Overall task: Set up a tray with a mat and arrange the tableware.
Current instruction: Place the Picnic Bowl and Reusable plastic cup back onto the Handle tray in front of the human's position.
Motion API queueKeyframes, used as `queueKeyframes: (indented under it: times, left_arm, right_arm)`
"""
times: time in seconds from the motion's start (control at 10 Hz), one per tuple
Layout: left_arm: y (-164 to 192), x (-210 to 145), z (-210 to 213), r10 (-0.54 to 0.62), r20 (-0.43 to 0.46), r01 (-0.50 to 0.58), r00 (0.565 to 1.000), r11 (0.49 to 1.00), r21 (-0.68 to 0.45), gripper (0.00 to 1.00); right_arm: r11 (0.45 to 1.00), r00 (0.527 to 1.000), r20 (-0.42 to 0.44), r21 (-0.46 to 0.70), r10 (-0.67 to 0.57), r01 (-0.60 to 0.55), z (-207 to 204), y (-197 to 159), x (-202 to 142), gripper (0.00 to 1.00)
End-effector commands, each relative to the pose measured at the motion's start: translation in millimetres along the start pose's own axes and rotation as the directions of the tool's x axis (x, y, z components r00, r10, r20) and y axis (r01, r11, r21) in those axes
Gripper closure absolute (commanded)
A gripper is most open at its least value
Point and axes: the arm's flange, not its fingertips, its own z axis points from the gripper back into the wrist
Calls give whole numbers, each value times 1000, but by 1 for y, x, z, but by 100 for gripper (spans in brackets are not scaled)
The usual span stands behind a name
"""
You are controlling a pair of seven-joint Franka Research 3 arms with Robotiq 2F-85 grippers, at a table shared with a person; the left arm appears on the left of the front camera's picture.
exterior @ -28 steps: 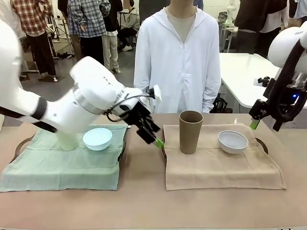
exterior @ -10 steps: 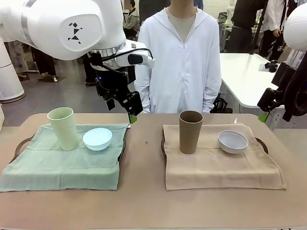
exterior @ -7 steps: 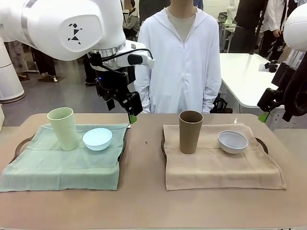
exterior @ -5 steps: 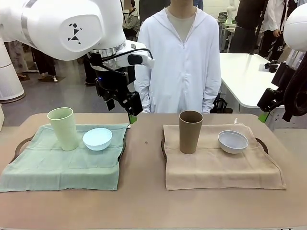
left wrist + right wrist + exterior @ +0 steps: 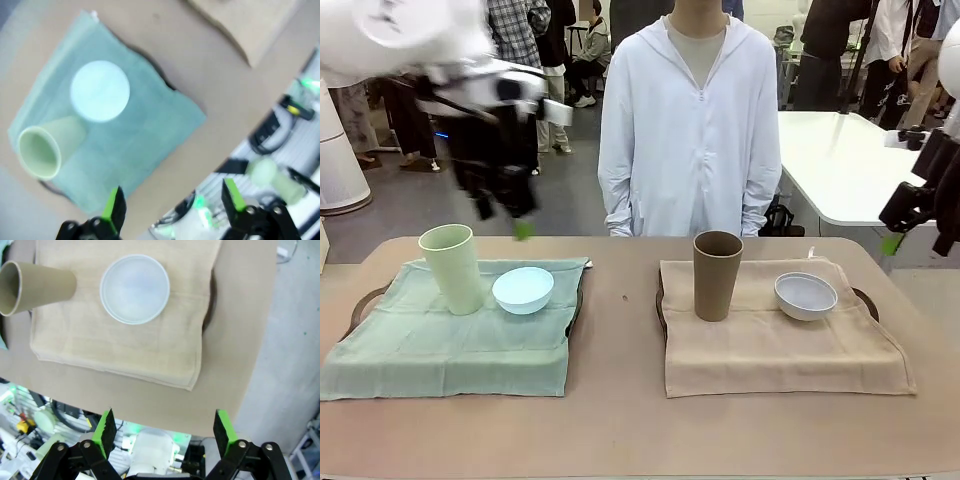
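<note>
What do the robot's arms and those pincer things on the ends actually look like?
The arms are bulky, rounded and glossy white. The left arm is blurred here, with a dark wrist section. Each ends in a black end effector with two fingers tipped in bright green pads: the left end effector and the right end effector, both built of black jointed links with small silver screws.

We see bright, even indoor light and soft shadows; the left arm (image 5: 440, 60) smears with motion blur, and its wrist view is soft throughout.
</note>
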Motion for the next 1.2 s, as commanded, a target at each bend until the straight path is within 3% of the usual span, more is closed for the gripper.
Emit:
queueKeyframes:
  times: [0.0, 0.3, 0.6, 0.7, 0.8, 1.1]
  left_arm:
    - [40, -49, 18, 10, -12, -11, 1000, 995, -101, 0]
    - [91, -117, 42, 66, 54, -54, 996, 978, -201, 0]
    - [112, -176, 38, 156, 219, -101, 963, 964, -247, 0]
    - [87, -163, 25, 126, 223, -103, 967, 988, -114, 0]
    - [119, -167, 53, 154, 136, -119, 979, 964, -236, 0]
    - [112, -172, 46, 154, 169, -117, 974, 970, -211, 0]
  right_arm:
    - [1000, 1000, -1, 2, -31, 31, 3, -10, -19, 0]
    - [989, 996, 0, 120, -89, 89, 10, -54, -41, 0]
    - [953, 984, 24, 254, -176, 165, 20, -109, -61, 0]
    - [963, 986, 70, 236, -153, 132, 19, -115, -57, 0]
    - [967, 985, 14, 192, -174, 168, 15, -100, -62, 0]
    - [962, 983, 52, 219, -176, 161, 18, -114, -76, 0]
